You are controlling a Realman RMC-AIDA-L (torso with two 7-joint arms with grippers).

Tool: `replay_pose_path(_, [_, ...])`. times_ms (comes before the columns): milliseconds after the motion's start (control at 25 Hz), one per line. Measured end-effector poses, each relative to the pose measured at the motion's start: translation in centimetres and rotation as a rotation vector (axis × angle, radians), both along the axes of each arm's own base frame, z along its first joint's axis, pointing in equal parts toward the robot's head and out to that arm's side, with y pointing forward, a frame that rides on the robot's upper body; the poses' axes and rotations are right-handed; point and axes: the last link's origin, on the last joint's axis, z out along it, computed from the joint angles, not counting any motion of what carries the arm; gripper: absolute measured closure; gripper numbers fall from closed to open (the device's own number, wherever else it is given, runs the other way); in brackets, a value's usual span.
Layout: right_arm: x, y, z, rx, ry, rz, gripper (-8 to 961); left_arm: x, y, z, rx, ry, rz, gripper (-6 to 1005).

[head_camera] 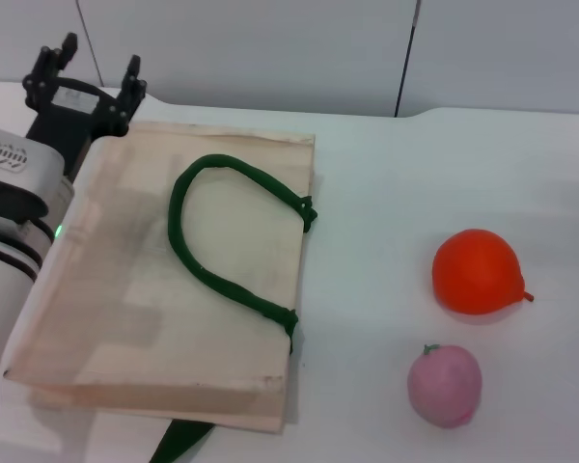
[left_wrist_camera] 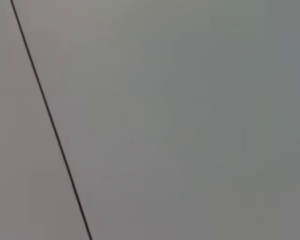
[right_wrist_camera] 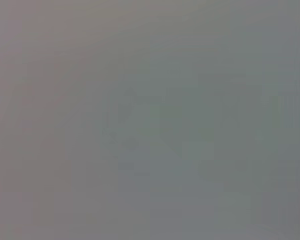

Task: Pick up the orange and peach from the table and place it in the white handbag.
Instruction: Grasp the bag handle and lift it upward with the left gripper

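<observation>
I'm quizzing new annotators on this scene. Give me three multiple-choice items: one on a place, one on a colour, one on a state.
1. Where does the peach lie?
A. in the bag
B. on the table, nearer the camera than the orange
C. on the bag

2. What colour are the handles of the bag?
A. dark green
B. red
C. white

3. What is the left gripper doing?
A. holding the orange
B. holding a handle
C. open, holding nothing

B: it sits on the bare table below the orange.
A: the loop is green.
C: its fingers stand apart by the bag's far corner.

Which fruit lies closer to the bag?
The peach, by a little: it sits nearer the white handbag than the orange, which lies farther right and farther back.
</observation>
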Motion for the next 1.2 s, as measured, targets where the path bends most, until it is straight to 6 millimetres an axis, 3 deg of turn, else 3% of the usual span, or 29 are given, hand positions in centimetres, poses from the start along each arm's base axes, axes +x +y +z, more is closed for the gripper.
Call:
replay_pose_path(840, [0.1,0.2,0.3,0.016,0.006,-0.007,264,-0.3,0.0,0.8,0.05,-0.002,0.015,329])
replay_pose_path(1200, [0.0,0.3,0.2,0.009,0.007,-0.007,265,1.0,0.6,0.5,0.032,-0.048,0.002,359])
